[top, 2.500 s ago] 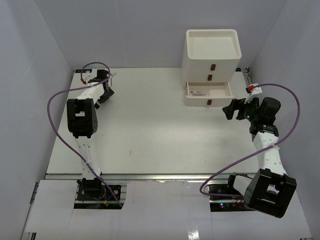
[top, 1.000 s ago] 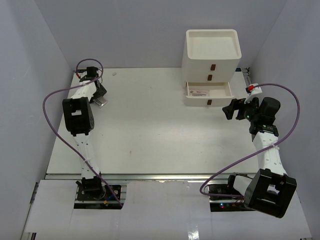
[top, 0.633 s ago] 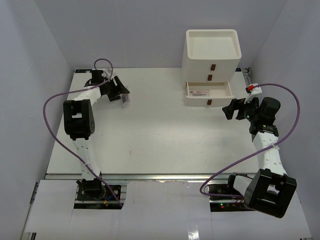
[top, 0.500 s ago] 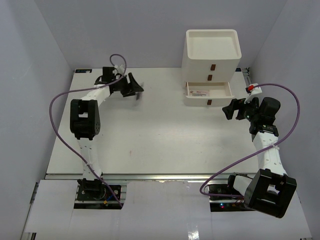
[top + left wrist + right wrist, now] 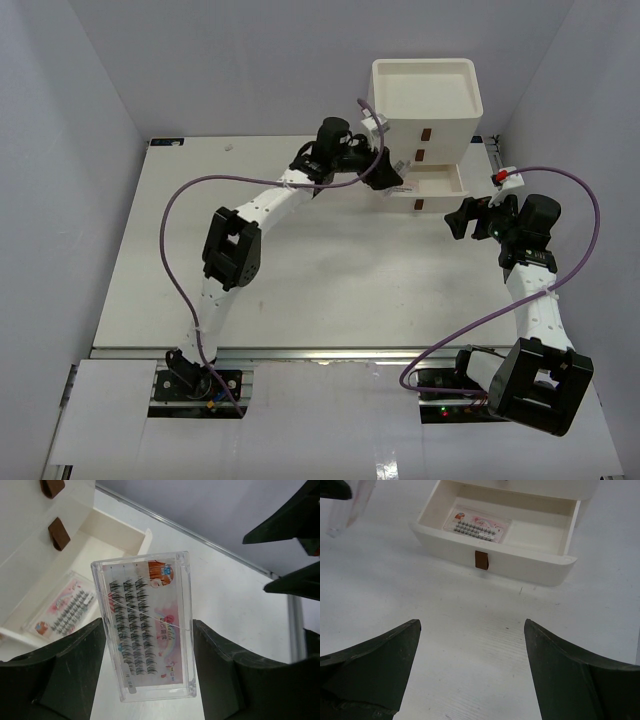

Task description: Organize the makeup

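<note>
My left gripper [image 5: 149, 647] is shut on a flat clear packet of false lashes [image 5: 145, 615] with a reddish printed card, gripped by its long edges. In the top view the left gripper [image 5: 386, 178] reaches over the left part of the open drawer [image 5: 447, 186] of the white drawer unit [image 5: 425, 100]. A second lash packet [image 5: 476, 526] lies flat inside that drawer [image 5: 495, 560], at its left. My right gripper [image 5: 470, 665] is open and empty, well above the table in front of the drawer; in the top view the right gripper [image 5: 462, 218] sits just right of it.
The drawer unit has a tray-like top [image 5: 425, 85] and brown pull tabs [image 5: 481, 560] on its drawers. The right half of the open drawer [image 5: 540, 530] holds nothing. Purple cables [image 5: 190, 190] loop beside both arms. Grey walls close in the table.
My left arm has swung from the far left corner across the back of the table to the open drawer, carrying the packet. The right arm has not moved.
</note>
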